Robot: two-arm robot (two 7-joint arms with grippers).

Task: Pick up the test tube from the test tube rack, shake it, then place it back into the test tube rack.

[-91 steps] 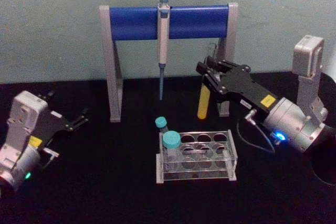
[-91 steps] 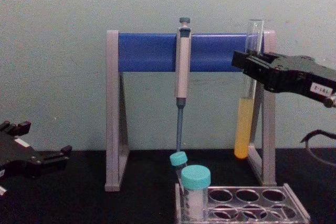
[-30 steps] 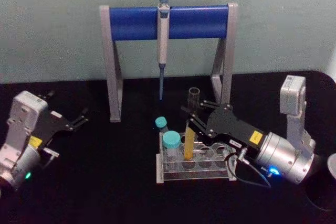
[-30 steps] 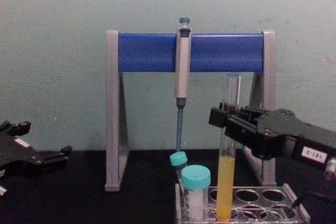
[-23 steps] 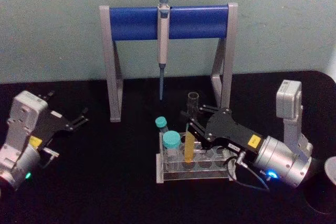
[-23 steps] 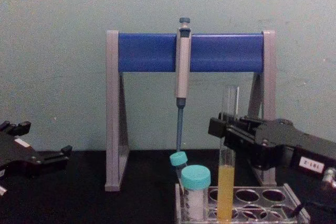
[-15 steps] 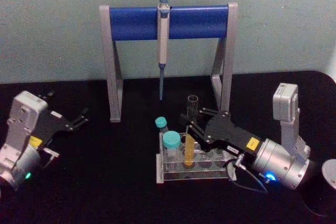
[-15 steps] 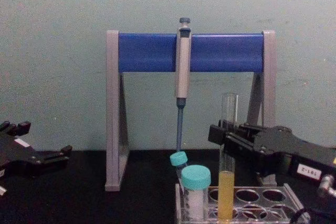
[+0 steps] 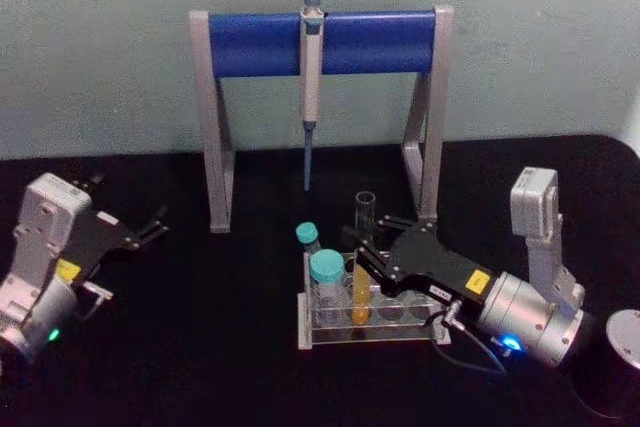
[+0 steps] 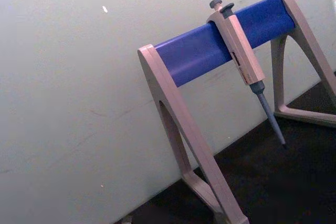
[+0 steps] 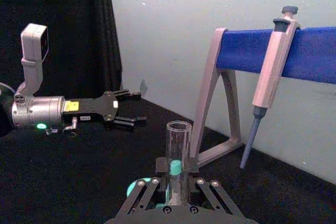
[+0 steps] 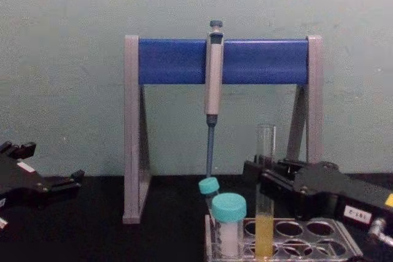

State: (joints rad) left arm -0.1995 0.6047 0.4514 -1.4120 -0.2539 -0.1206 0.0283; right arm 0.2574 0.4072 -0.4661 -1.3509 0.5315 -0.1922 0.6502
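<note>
The test tube (image 9: 365,209) stands upright in a back-row hole of the clear test tube rack (image 9: 340,335), its yellow liquid down inside the rack. My right gripper (image 9: 368,245) reaches in from the right and is shut on the tube's glass just above the rack. In the chest view, the test tube (image 12: 265,142) rises from the test tube rack (image 12: 319,246) with the right gripper (image 12: 261,179) around its middle. The right wrist view has the test tube (image 11: 178,140) between the fingers of the right gripper (image 11: 177,177). My left gripper (image 9: 150,225) rests open at the far left, parked.
Two teal-capped tubes (image 9: 326,269) stand at the rack's left end. Behind the rack is the grey-and-blue pipette stand (image 9: 250,44) with a pipette (image 9: 310,67) hanging from it. A grey round object (image 9: 625,332) sits at the right edge.
The right gripper has come down and towards me from beside the stand, bringing the test tube from mid-air into the rack hole and sinking it lower. The left arm has not moved.
</note>
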